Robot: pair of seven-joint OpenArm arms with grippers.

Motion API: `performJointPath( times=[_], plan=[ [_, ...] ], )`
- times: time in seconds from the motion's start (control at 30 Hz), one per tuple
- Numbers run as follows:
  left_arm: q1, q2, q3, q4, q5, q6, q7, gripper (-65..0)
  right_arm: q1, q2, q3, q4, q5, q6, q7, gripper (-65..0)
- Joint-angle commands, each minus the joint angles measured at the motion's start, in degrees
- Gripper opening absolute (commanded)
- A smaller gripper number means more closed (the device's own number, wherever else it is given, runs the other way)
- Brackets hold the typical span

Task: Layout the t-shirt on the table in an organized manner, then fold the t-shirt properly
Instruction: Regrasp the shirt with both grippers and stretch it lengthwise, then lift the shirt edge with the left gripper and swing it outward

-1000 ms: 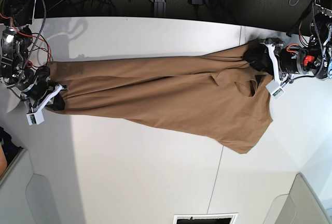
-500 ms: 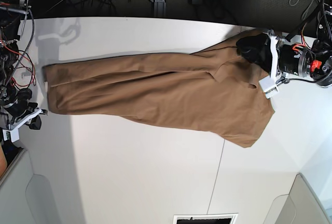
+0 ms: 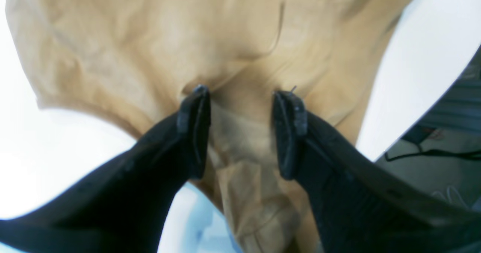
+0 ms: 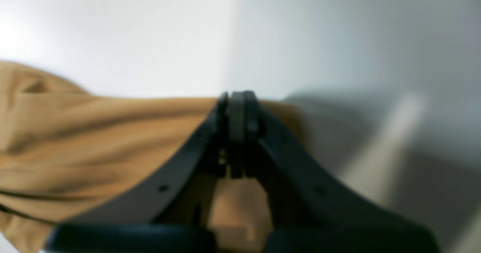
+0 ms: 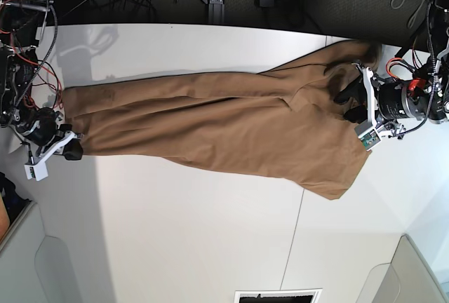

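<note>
Left end effector [image 3: 240, 132] jaws spread, straddling t-shirt [image 5: 210, 124] cloth near worktop [image 5: 210, 247] edge; right end effector [image 4: 236, 132] clenched but empty, hovering above hem.

light: bright, even | glare: left wrist | blur: right wrist
</note>
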State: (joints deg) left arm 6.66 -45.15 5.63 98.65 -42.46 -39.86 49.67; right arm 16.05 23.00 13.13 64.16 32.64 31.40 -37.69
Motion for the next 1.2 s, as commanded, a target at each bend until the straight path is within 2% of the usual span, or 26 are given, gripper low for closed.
performJointPath(
  times=[0.0,0.1,0.2,0.37,0.4,0.5,0.63,0.73,0.8,0.87,1.03,1.17],
  plan=[
    [-0.8,-0.4,-0.5,-0.4,1.1,0.2,-1.6,-34.9,0.4,0.3,0.3,1.0,0.6,0.6,0.9,-65.0],
    [-1.1,1.4,-0.5,-3.4,5.0,2.0,-4.8,-34.9,-0.6,-1.8,0.3,0.9,0.0,0.6,0.5,-65.0],
    [-1.3,3.7,-0.5,-5.6,5.6,1.9,-5.3,-34.9,-0.7,-3.3,0.3,0.9,-2.0,0.6,0.3,-65.0],
    [-1.4,6.9,-0.5,-6.4,5.7,1.9,-5.4,-35.4,-0.7,-4.0,0.2,0.9,-2.0,0.6,0.3,-65.0],
    [-1.4,7.4,-0.5,-6.4,5.9,1.9,-5.4,-38.8,-0.7,-4.1,0.2,0.9,-2.1,0.5,0.3,-65.0],
    [-1.6,8.0,-0.5,-6.4,5.9,1.9,-5.3,-63.3,-0.7,-4.1,-0.7,0.9,-3.3,0.5,0.3,-65.0],
    [-3.2,7.0,-0.5,-5.0,5.2,1.5,-3.5,-65.0,-0.7,-3.6,-0.7,0.9,-10.0,-1.5,3.1,-65.0],
    [-3.7,3.8,-0.5,-0.3,-2.2,-0.1,0.6,-65.0,-0.6,-1.9,-0.7,0.7,-12.1,-3.5,4.5,-65.0],
    [-3.0,1.6,-0.5,4.3,-12.0,-0.1,4.8,-65.0,-0.5,-0.5,-0.7,0.1,-12.1,-3.6,4.8,-65.0],
    [-1.5,-0.1,-0.5,9.2,-19.1,-0.1,9.3,-65.0,-0.4,0.9,-0.7,-0.4,-12.1,-3.6,5.0,-65.0],
    [4.9,-1.5,-0.5,18.5,-28.7,-0.1,17.5,-65.0,-0.4,2.7,-0.7,-1.0,-12.1,-4.2,4.9,-65.0],
    [10.6,-1.5,-0.5,20.5,-33.7,-0.1,22.3,-65.0,-0.3,2.8,-0.7,-1.0,-11.9,-4.2,4.9,-65.0]
  ],
)
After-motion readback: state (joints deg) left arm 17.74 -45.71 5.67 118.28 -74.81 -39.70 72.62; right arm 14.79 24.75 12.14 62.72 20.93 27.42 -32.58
